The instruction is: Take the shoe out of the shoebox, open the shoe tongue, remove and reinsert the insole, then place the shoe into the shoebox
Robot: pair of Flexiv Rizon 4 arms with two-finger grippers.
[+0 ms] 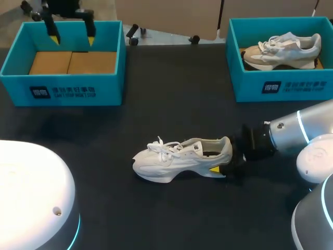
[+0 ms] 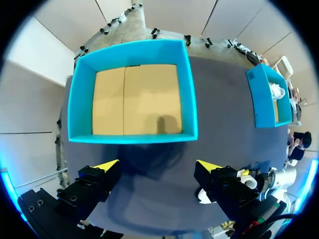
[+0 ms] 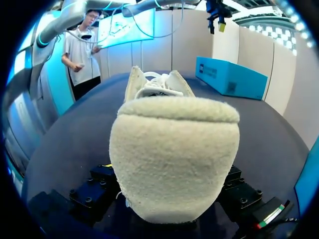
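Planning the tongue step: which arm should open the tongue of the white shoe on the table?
Left, probably. The right claw is gripping the shoe by its heel; the left claw hangs open and free over the empty box, and the laces face its side.

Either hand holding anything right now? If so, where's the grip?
Right hand is shut on the white shoe, gripping it at the heel from both sides. Left hand is open and holds nothing.
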